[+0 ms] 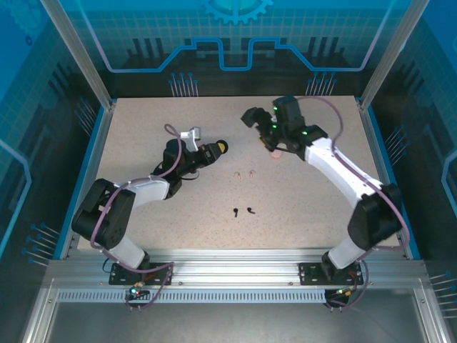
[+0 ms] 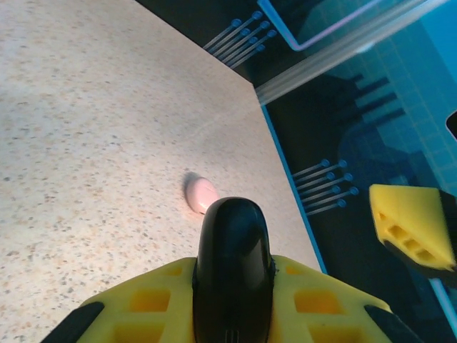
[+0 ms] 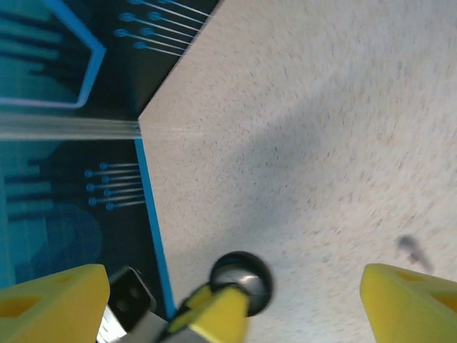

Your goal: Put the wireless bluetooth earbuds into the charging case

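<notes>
Earbuds [image 1: 250, 210] well apart from both jaws

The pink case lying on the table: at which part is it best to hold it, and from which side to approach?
Probably hold the pink case across its narrow width, low on its sides, coming from above: it lies flat on the table, a smooth rounded oval.

Seen from above, the pale pink earbuds [image 1: 252, 172] and black earbuds [image 1: 250, 209] are small but show curved shapes. The pink case [image 1: 275, 152] is half hidden under the right arm [image 1: 335, 168]. At the left wrist, the black case [image 2: 232, 264] runs off the bottom edge and covers the pink case's near end. At the right wrist, a blurred dark smudge [image 3: 410, 246] on the bench [image 3: 321, 107] cannot be identified.
</notes>
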Available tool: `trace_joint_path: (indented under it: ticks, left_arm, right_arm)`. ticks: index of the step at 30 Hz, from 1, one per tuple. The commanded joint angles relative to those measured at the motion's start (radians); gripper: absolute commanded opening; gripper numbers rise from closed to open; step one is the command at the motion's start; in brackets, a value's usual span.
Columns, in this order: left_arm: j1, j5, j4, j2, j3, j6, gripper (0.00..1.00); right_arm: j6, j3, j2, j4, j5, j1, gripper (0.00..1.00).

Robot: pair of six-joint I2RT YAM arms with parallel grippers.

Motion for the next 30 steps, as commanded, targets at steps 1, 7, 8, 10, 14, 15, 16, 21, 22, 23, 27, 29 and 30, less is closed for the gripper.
trace_joint_path:
  ticks: [1,7,8,10,14,15,16,21,22,23,27,29,30]
  left_arm:
    - [0.024,0.189,-0.09,-0.047,0.067,0.07,0.0]
    - [0.029,0.333,-0.204,-0.056,0.15,0.118,0.0]
    - [0.03,0.348,-0.213,-0.053,0.156,0.121,0.0]
    - [0.03,0.38,-0.233,-0.051,0.169,0.129,0.0]
    - [0.03,0.429,-0.246,-0.046,0.18,0.137,0.0]
    - [0.03,0.443,-0.248,-0.043,0.185,0.135,0.0]
    - [0.03,0.454,-0.249,-0.041,0.19,0.137,0.0]
    - [0.031,0.472,-0.255,-0.04,0.201,0.141,0.0]
    - [0.03,0.473,-0.255,-0.04,0.202,0.141,0.0]
    - [0.03,0.474,-0.257,-0.04,0.204,0.142,0.0]
    - [0.03,0.475,-0.254,-0.041,0.205,0.143,0.0]
    - [0.03,0.475,-0.252,-0.042,0.205,0.139,0.0]
    - [0.03,0.475,-0.251,-0.042,0.205,0.139,0.0]
  right_arm:
    - [-0.34,-0.196,-0.086,0.156,-0.109,-0.028,0.91]
    - [-0.53,-0.382,-0.188,0.315,-0.3,-0.049,0.91]
    - [-0.534,-0.393,-0.186,0.333,-0.331,-0.049,0.9]
    - [-0.537,-0.411,-0.18,0.366,-0.361,-0.044,0.9]
    - [-0.513,-0.438,-0.171,0.422,-0.364,-0.044,0.9]
    - [-0.505,-0.436,-0.164,0.433,-0.369,-0.044,0.89]
    - [-0.495,-0.432,-0.155,0.439,-0.373,-0.045,0.89]
    - [-0.462,-0.412,-0.119,0.474,-0.399,-0.046,0.88]
    - [-0.454,-0.41,-0.116,0.48,-0.399,-0.044,0.88]
    - [-0.45,-0.408,-0.111,0.485,-0.402,-0.044,0.88]
    - [-0.432,-0.392,-0.091,0.497,-0.402,-0.039,0.87]
    - [-0.429,-0.382,-0.081,0.5,-0.405,-0.033,0.87]
    - [-0.43,-0.379,-0.075,0.5,-0.405,-0.028,0.87]
